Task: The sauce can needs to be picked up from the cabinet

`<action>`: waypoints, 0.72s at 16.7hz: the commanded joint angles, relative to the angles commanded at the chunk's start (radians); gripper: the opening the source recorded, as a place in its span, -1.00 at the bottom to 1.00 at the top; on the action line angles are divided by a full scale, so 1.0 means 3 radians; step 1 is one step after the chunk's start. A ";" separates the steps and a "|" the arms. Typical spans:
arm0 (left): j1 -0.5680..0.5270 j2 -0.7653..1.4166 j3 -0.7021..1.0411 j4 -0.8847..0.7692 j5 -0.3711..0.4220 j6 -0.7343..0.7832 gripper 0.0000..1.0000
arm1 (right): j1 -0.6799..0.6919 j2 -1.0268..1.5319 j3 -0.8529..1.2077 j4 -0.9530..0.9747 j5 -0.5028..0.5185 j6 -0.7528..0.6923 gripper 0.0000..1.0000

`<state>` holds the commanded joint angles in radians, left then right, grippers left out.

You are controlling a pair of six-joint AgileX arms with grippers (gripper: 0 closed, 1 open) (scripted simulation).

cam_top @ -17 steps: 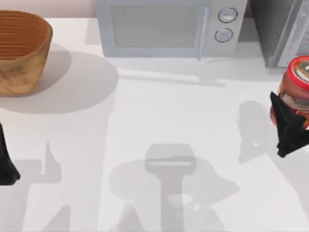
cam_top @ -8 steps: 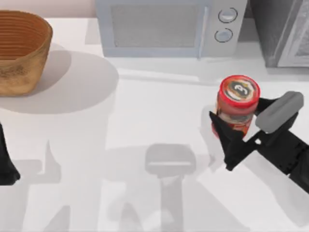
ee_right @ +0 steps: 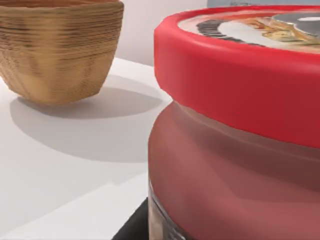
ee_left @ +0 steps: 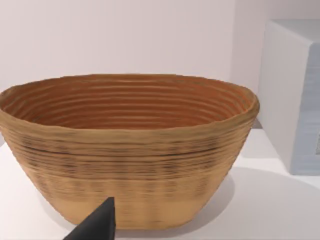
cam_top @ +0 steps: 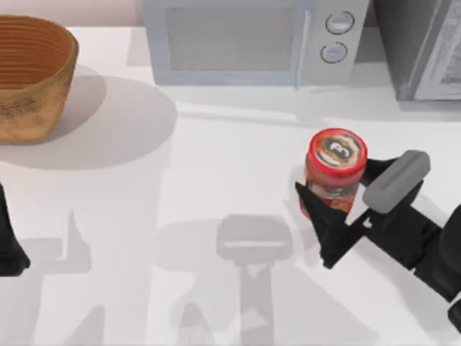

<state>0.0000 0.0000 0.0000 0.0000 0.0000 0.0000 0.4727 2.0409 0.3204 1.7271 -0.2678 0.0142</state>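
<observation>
Top view: right gripper [cam_top: 344,203] over the right half of the white counter [cam_top: 216,180], jaws clamped on the can [cam_top: 334,173], one dark finger [cam_top: 322,229] on the can's left side and the other [cam_top: 376,170] on its right side. Can held upright, red lid with round grey-and-white emblem facing up, red-orange label on its side, out in front of the microwave [cam_top: 252,40] and well apart from the cabinet [cam_top: 425,47], which stands at the back right corner with its dark speckled side beside the microwave and a paler front panel. Right arm reaching in from the lower right edge, a grey block on its wrist just beside the can. Woven basket [cam_top: 32,76] at the back left corner of the counter. Left arm parked at the left edge, near the front, below the basket; gripper [cam_top: 9,245] seen as a dark shape, state of its jaws impossible to tell.

Left wrist view: basket [ee_left: 127,150] straight ahead, ribbed brown wall and open rim, one dark fingertip [ee_left: 97,225] in the foreground, pale side of the microwave [ee_left: 292,95] beyond.

Right wrist view: can [ee_right: 235,145] very close, red lid above the reddish label, basket [ee_right: 60,50] farther off on the counter [ee_right: 65,165].
</observation>
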 joint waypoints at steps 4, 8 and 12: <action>0.0000 0.0000 0.0000 0.0000 0.0000 0.0000 1.00 | -0.0001 0.0037 0.0036 -0.0017 0.0011 0.0004 -1.00; 0.0000 0.0000 0.0000 0.0000 0.0000 0.0000 1.00 | 0.0093 0.0327 0.0407 -0.0093 0.0096 -0.0001 -1.00; 0.0000 0.0000 0.0000 0.0000 0.0000 0.0000 1.00 | 0.0181 0.0611 0.0793 -0.0181 0.0189 -0.0007 -1.00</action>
<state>0.0000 0.0000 0.0000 0.0000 0.0000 0.0000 0.5270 2.2242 0.5582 1.6729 -0.2111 0.0122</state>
